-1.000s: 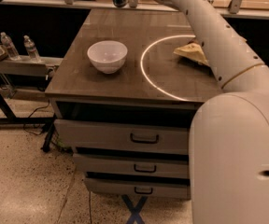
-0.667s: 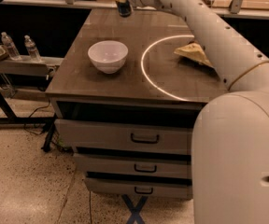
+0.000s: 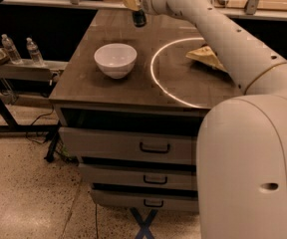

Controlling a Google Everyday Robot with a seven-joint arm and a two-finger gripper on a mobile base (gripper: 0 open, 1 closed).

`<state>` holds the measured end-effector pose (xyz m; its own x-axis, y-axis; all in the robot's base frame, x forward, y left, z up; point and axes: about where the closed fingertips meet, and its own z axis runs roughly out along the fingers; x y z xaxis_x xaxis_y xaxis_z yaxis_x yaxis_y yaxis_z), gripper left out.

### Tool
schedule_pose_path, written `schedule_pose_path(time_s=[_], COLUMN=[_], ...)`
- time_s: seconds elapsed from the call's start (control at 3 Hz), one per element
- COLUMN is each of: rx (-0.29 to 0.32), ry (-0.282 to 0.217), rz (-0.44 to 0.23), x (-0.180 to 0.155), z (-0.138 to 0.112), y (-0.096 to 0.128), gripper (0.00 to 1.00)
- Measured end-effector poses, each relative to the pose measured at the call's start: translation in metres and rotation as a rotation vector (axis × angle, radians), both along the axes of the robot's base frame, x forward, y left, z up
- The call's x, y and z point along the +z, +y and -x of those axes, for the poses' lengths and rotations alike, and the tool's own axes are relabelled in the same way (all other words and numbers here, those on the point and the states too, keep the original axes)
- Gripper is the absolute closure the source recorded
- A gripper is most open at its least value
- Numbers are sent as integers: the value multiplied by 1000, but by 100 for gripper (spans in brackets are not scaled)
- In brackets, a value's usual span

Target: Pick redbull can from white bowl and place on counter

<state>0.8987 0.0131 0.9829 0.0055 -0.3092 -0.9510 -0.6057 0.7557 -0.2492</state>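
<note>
The tool (image 3: 139, 13) grips a dark redbull can (image 3: 140, 20), label unreadable, over the table (image 3: 98, 83) beyond the white bowl (image 3: 115, 59).

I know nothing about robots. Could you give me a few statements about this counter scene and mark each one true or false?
1. Something sits in the white bowl. False: it looks empty.
2. The pincer hangs over the far end of the counter, beyond the bowl. True.
3. The chip bag lies in the bowl. False: it lies on the counter, right of the bowl and apart from it.
4. Two water bottles stand on a low side table left of the counter. True.
</note>
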Motion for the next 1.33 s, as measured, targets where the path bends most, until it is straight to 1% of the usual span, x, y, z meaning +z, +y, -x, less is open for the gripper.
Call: schedule_pose_path(time_s=[0.33,0.67,1.0,1.33], rx=[-26,-22,-4,19], ry=[50,99,138,149], rz=[-48,-104,-142,-165], x=[-17,-37,-57,-67], z=[-6,-7,-5,-2], y=[-11,-14,-14,-14], gripper=[85,63,39,16])
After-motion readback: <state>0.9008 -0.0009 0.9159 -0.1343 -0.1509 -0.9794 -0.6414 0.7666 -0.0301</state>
